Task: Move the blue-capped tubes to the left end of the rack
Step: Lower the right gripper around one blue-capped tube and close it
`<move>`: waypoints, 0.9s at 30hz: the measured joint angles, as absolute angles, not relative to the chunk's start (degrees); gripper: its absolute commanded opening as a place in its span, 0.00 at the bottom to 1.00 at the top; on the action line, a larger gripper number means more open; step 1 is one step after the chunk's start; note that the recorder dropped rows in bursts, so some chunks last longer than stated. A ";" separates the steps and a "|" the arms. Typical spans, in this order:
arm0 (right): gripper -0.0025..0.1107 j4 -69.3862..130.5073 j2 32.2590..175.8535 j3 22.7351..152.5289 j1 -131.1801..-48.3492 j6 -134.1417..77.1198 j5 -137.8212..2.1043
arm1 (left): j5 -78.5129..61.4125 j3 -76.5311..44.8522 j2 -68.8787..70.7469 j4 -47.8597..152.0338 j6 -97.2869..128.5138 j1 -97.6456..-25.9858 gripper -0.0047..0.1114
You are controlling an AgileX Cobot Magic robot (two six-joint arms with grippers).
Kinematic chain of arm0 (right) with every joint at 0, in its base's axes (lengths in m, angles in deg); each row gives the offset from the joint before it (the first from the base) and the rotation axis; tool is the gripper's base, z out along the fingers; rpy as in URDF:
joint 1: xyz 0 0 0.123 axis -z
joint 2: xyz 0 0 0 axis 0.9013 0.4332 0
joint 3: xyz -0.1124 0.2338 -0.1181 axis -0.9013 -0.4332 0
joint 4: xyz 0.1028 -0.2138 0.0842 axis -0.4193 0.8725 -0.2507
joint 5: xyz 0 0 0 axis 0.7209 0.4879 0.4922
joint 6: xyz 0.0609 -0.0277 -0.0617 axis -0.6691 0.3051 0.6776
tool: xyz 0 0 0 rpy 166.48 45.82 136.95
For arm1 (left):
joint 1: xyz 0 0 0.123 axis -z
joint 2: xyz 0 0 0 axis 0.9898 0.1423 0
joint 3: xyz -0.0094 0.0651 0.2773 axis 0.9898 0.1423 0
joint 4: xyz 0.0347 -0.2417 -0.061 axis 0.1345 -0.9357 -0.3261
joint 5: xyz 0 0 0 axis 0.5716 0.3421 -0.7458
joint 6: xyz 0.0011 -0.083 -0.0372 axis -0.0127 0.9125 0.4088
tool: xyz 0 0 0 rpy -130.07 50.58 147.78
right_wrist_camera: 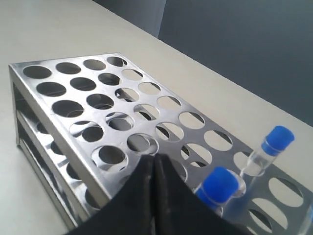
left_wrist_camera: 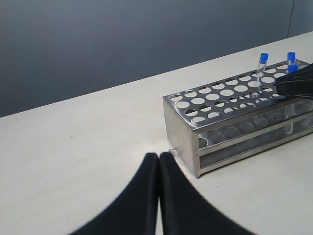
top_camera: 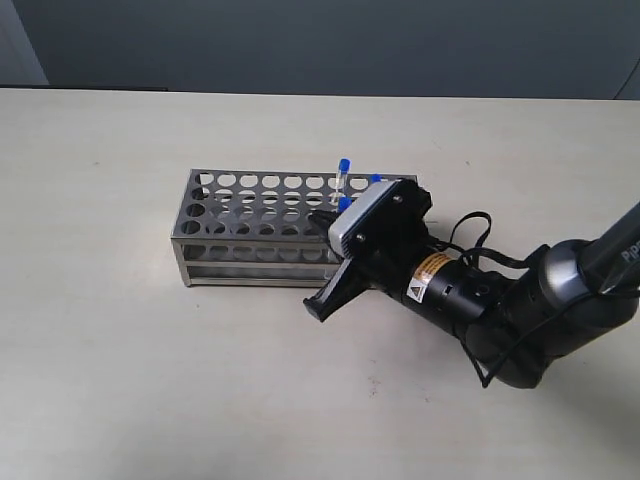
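My left claw (left_wrist_camera: 159, 159), short of the left end of the rectangular silver perforated metal rack (top_camera: 250, 236), is clenched on nothing. The rack's long axis runs left to right. Three thin clear blue-capped tubes (top_camera: 343, 163) stand caps-up at its right end. My right claw (right_wrist_camera: 153, 161), clenched empty beside them, hides that end's corner.

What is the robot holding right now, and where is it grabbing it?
Nothing. Both the right gripper and the left gripper have jaws shut on nothing; a tube stands just beside the right one.
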State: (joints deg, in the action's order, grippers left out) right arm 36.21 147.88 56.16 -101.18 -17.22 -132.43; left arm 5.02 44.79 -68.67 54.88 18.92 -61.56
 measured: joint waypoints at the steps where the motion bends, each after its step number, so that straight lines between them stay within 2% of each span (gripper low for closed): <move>1: 0.02 36.21 147.88 56.16 -101.18 -17.22 -132.31 | 5.02 44.79 -68.67 54.88 18.92 -61.56 0.04; 27: 0.02 37.63 139.01 56.16 -101.18 -17.35 -123.83 | 5.02 44.79 -68.67 54.88 18.92 -61.56 0.04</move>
State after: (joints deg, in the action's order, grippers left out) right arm 37.63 139.01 56.16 -101.18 -17.35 -123.83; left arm 5.02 44.79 -68.67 54.88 18.92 -61.56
